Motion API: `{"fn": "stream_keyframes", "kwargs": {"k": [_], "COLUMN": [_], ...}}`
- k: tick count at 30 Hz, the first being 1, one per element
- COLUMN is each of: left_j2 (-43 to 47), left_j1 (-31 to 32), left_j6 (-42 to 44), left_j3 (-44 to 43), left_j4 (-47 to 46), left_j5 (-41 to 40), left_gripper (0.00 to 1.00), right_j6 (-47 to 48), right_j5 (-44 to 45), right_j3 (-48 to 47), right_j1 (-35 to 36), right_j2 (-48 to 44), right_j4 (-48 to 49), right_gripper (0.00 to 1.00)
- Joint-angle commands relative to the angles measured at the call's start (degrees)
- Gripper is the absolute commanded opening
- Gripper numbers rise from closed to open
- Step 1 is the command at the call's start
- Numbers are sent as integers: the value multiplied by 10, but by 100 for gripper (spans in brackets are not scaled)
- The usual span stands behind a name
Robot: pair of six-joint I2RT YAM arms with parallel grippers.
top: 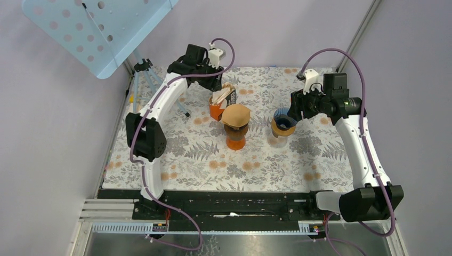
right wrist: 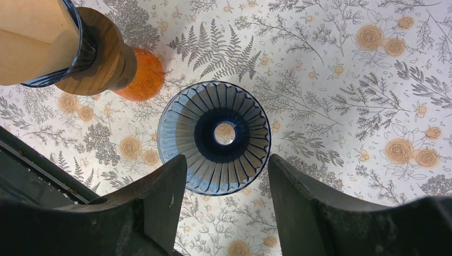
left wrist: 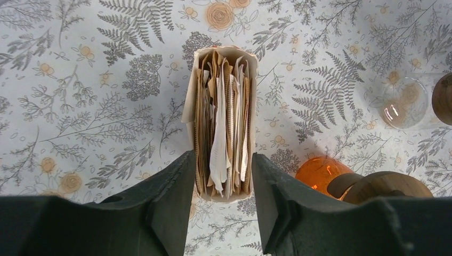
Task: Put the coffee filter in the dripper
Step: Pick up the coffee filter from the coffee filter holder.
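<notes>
A stack of brown and white coffee filters (left wrist: 224,106) stands on edge in an open orange and black carton at the back of the table. My left gripper (left wrist: 223,154) comes down over the stack's near end, its fingers still above the carton (top: 219,89). The empty blue ribbed dripper (right wrist: 214,133) sits on a wooden collar (top: 283,128) right of centre. My right gripper (right wrist: 226,160) hangs open just above the dripper's near rim, nothing between its fingers (top: 295,113).
Another dripper holding a brown filter (top: 236,114) stands on an orange carafe (top: 235,142) at the centre, between the two arms. A light blue perforated panel (top: 101,26) on a tripod (top: 146,74) overhangs the back left corner. Grey walls enclose the flowered tablecloth (top: 202,165).
</notes>
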State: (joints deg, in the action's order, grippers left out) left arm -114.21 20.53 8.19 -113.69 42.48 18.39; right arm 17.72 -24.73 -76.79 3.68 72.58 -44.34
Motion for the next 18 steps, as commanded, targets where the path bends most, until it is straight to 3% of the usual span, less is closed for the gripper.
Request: {"fn": "stream_keyframes", "kwargs": {"k": [1,18], "left_j2": [-8,-19], "left_j1": [-1,7], "left_j6": [7,-9], "left_j3": [-31,-20], "left_j4": [-24,-24], "left_j5": [25,48], "left_gripper": [46,34], "right_j6": [0,1], "right_j5": [-5,-2], "right_j3": [5,20], "right_j1": [-2,-3], "right_j2": [1,3], "right_j4": [7,12], "right_gripper": [64,65]}}
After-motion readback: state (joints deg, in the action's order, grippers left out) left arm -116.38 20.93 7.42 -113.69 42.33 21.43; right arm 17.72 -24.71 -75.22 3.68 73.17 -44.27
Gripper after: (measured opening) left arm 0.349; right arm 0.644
